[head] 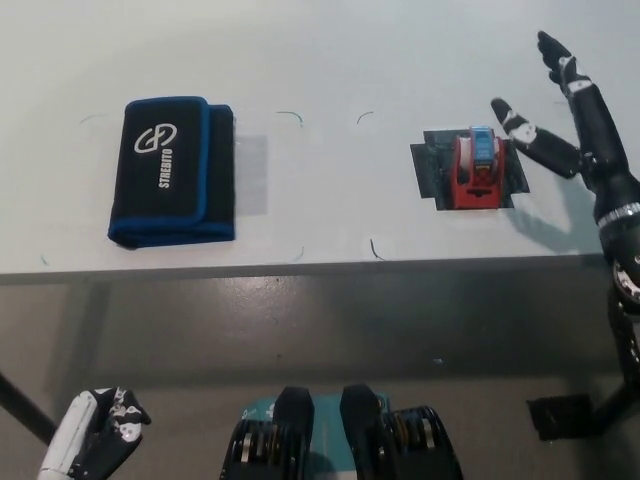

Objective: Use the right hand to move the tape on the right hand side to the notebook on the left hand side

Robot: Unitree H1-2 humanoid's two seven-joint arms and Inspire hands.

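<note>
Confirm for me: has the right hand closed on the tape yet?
No: the black right hand hangs open just right of the red tape dispenser, fingers spread and not touching it.

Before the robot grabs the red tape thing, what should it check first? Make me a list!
1. Right robot hand open, fingers apart: ok.
2. Right robot hand close to the tape dispenser: ok, it is just to its right, not touching yet.
3. Tape dispenser free to lift: ok, it sits alone on a dark patch with nothing on top.
4. Notebook ready as a landing spot: ok, it lies flat on the table's left side, nothing on it.
5. Left robot hand out of the way: ok, it is low, below the table edge.
6. Hand already holding the tape: not ok.
</note>
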